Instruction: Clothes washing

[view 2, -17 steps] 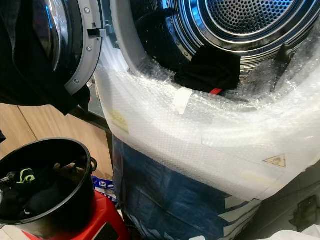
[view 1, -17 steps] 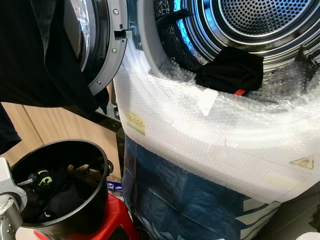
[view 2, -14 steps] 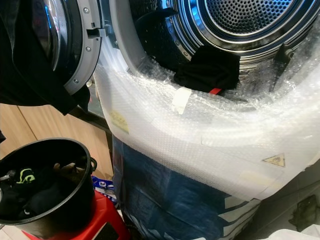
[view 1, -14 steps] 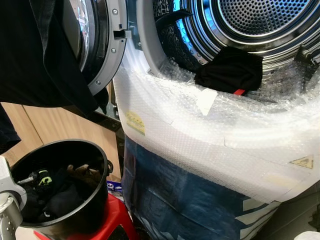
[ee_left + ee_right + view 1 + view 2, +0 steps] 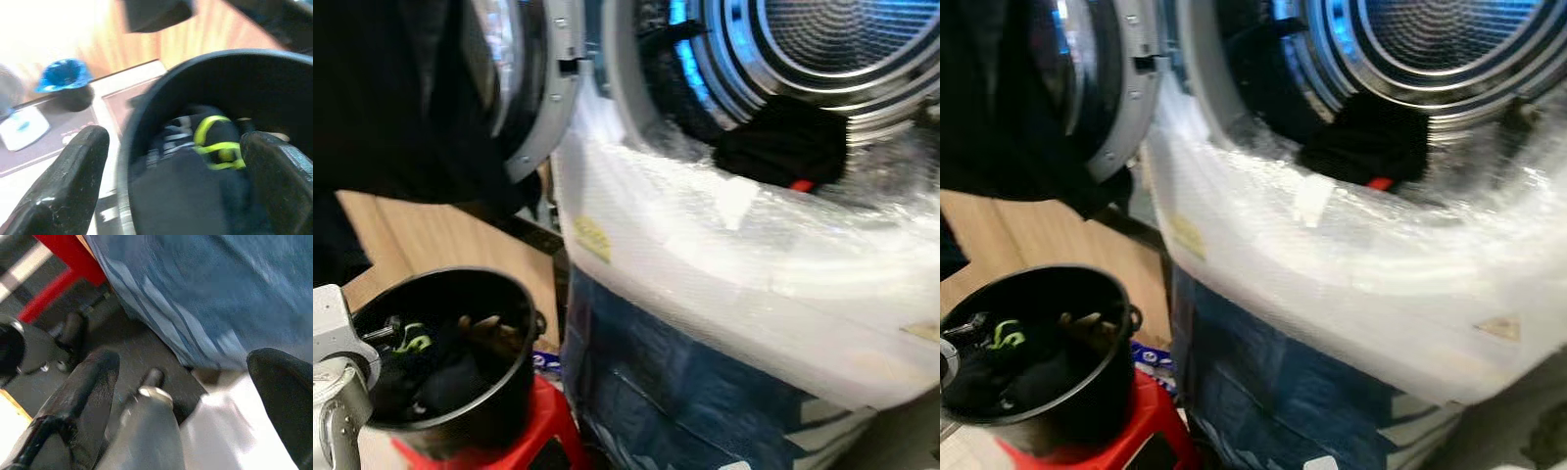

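Head views: motion-blurred throughout, edges smeared. Strong blue-white glare on the drum rim (image 5: 724, 39) and on the bubble wrap (image 5: 754, 264). The bucket (image 5: 450, 362) interior sits in deep shadow. Wrist views equally soft (floor overexposed beyond the left fingers (image 5: 68, 181)).

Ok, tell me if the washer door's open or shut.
Open. The washer door is swung aside to the left, leaving the drum exposed, with a black garment lying at its mouth.
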Robot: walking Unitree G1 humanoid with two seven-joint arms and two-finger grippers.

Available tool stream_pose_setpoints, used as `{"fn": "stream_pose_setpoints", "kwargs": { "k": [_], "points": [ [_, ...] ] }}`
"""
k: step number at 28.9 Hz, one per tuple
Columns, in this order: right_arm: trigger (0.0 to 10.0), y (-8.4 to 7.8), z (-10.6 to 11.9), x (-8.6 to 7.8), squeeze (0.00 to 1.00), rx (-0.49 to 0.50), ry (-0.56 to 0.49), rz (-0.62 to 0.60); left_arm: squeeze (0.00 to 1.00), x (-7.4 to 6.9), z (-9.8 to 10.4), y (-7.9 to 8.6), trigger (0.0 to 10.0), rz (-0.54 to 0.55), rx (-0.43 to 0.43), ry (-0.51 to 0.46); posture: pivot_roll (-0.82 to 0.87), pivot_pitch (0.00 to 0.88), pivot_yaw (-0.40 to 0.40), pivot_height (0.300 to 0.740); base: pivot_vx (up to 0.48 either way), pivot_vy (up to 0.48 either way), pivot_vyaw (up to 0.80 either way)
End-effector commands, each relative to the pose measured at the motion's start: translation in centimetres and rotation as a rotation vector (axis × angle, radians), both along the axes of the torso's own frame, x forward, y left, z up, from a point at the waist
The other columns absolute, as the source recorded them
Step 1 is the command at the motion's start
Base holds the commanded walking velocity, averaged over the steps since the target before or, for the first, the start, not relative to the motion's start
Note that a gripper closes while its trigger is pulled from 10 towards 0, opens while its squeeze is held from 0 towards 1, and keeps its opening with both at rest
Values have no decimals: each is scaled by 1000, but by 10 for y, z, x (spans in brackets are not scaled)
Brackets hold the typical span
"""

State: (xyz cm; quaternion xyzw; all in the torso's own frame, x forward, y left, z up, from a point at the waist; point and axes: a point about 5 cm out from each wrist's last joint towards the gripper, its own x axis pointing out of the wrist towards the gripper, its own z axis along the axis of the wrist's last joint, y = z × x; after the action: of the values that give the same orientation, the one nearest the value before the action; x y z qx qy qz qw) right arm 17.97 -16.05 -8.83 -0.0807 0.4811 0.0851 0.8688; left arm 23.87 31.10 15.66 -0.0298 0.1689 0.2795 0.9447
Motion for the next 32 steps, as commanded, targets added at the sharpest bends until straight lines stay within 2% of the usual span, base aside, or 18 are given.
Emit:
{"fn": "stream_pose_setpoints", "kwargs": {
  "k": [1,5,9,11,16,19,29,32],
  "points": [
    [10000,-2,-2,-4,0,5,15,-9,0,6,7,-9,10000,-67,9,-43,130,56,-16,740,0,0,0],
    [10000,-5,-3,-7,0,-6,26,-16,0,7,13,-8,10000,-108,17,-64,135,58,-21,740,0,0,0],
    [10000,-6,-6,-14,0,-3,44,-10,0,0,11,-3,10000,-105,43,-15,138,39,-22,740,0,0,0],
    [10000,-6,-7,-16,0,-5,53,-3,0,-6,6,0,10000,-81,33,14,144,31,-21,740,0,0,0],
    [10000,-5,-7,-17,0,-8,60,19,0,-17,-19,5,10000,0,-107,83,141,17,-19,740,0,0,0],
    [10000,-3,-5,-12,0,-5,40,26,0,-21,-28,5,10000,-10,-98,130,139,15,-19,740,0,0,0],
    [10000,0,-4,-8,0,-25,20,64,0,-17,-33,-3,10000,-38,-115,136,136,23,-17,740,0,0,0],
    [10000,1,-5,-12,0,-25,35,77,0,-15,-36,-7,10000,-64,-126,125,125,21,-15,740,0,0,0]
  ]
}}
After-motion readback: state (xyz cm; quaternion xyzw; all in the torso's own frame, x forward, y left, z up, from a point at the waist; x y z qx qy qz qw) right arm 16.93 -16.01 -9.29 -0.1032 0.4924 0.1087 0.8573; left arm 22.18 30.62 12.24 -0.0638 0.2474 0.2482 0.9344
